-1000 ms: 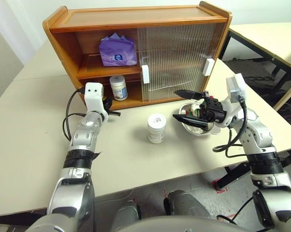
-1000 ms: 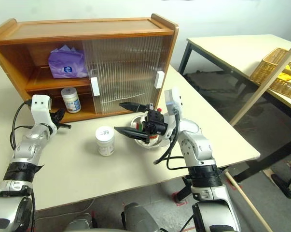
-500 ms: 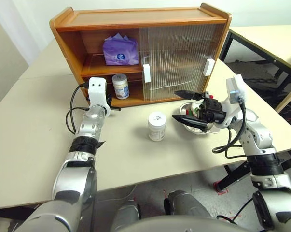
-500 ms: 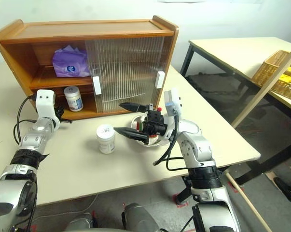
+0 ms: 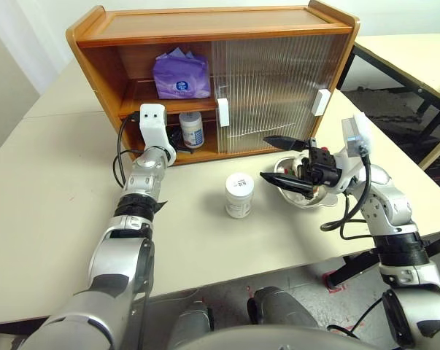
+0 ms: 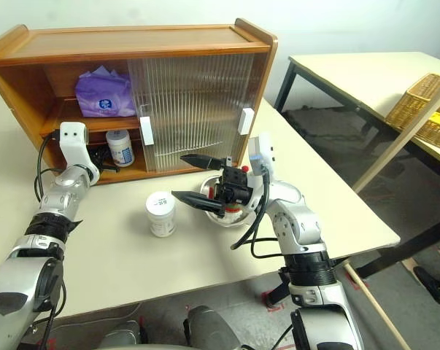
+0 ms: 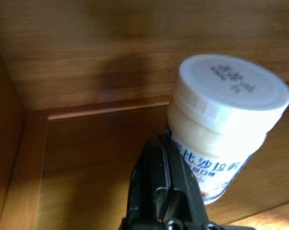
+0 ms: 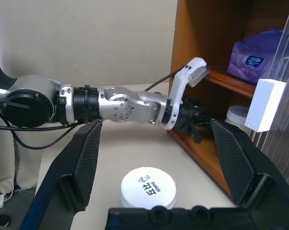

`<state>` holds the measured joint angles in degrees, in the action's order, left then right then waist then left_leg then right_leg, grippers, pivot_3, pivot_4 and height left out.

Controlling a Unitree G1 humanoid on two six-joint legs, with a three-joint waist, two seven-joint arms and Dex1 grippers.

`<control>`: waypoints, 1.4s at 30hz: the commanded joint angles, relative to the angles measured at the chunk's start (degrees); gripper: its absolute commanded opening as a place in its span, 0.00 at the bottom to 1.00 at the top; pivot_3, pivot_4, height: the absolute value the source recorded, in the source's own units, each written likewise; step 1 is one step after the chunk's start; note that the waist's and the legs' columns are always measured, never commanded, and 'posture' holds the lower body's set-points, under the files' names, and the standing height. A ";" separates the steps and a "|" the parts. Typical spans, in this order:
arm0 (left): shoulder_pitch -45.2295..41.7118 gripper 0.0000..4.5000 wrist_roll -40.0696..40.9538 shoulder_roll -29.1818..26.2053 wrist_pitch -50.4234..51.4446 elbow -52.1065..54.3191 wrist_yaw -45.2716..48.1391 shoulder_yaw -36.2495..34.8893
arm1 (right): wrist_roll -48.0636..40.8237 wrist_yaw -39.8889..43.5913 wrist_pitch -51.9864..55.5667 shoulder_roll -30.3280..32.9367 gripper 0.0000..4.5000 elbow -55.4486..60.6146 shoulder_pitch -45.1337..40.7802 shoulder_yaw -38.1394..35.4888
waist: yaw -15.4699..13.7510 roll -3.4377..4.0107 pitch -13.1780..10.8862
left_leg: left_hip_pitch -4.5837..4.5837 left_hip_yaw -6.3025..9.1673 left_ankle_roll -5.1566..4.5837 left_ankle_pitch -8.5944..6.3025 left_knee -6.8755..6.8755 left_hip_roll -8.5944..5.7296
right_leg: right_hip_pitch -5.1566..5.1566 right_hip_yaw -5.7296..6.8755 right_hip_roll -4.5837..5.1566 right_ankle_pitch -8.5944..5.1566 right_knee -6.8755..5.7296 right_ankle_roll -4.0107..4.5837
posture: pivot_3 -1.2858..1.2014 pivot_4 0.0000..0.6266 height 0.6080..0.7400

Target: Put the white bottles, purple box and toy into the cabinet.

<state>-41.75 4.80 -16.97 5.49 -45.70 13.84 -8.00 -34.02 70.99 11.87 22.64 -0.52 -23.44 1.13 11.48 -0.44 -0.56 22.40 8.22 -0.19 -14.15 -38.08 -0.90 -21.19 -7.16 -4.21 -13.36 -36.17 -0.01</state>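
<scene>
Beige tabletop (image 5: 52, 219) carries the wooden cabinet (image 5: 205, 29) along its far edge. Purple box (image 5: 179, 76) on the upper shelf; one white bottle (image 5: 192, 130) on the lower shelf, left gripper (image 7: 166, 191) pinched closed, empty, just beside it. Second white bottle (image 5: 239, 195) mid-table. Right gripper (image 5: 278, 158) spread wide over a steel bowl (image 5: 301, 191) holding the toy (image 6: 230, 208), partly hidden.

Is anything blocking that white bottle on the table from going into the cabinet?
Partly: the left gripper is inside the open lower shelf, beside the other bottle. The white bottle has bare table before the cabinet.
</scene>
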 commanded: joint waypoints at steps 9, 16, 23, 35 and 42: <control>-2.04 0.01 -0.27 1.10 -1.31 -5.50 3.40 1.20 | 0.35 0.15 -0.28 -0.14 1.00 -0.07 -0.46 0.45 | 0.00 -0.02 -0.02 | -0.45 0.32 -0.10 0.06 -0.02 -0.05 | 0.49 -0.06 0.10 -0.26 0.02 -0.54 | 0.41 0.00 1.00; -4.13 0.01 -0.84 1.89 -3.13 -8.53 4.33 1.59 | 0.41 0.14 -0.37 -0.04 1.00 -0.19 -0.46 0.31 | 0.01 -0.03 -0.02 | -0.48 0.44 -0.09 0.05 -0.03 -0.05 | 0.54 -0.06 0.14 -0.30 0.02 -0.52 | 0.40 0.00 1.00; -5.68 0.01 -1.57 2.68 -5.29 -12.52 5.28 2.00 | 0.25 0.28 0.09 0.78 1.00 0.15 -0.60 -0.10 | -0.02 -0.03 -0.02 | -0.48 0.44 -0.10 0.04 0.00 -0.27 | 0.55 -0.03 0.14 -0.35 0.02 -0.54 | 0.40 0.00 1.00; -6.12 0.01 -1.00 3.60 -6.58 -13.87 7.58 2.13 | 0.09 0.43 0.17 1.56 1.00 0.12 -0.59 -0.13 | 0.02 -0.03 -0.02 | -0.47 0.59 -0.14 0.07 -0.02 -0.45 | 0.61 -0.04 0.26 -0.38 0.02 -0.61 | 0.40 0.00 1.00; 0.17 0.01 1.97 2.13 -6.43 -4.30 12.40 1.16 | 0.23 1.06 -0.36 2.05 1.00 -1.32 -1.13 -0.74 | 0.30 -0.03 -0.02 | -0.45 0.57 -0.13 0.07 0.00 -0.47 | 0.58 -0.06 0.25 -0.39 0.02 -0.62 | 0.41 0.00 1.00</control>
<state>-43.18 5.92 -14.64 -1.63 -52.41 24.80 -6.59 -33.95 71.62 11.83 24.06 -1.08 -23.85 0.90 11.78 -0.46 -0.58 21.96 8.75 -0.31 -14.09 -38.06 -1.38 -20.62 -7.22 -3.97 -13.78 -36.15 -0.63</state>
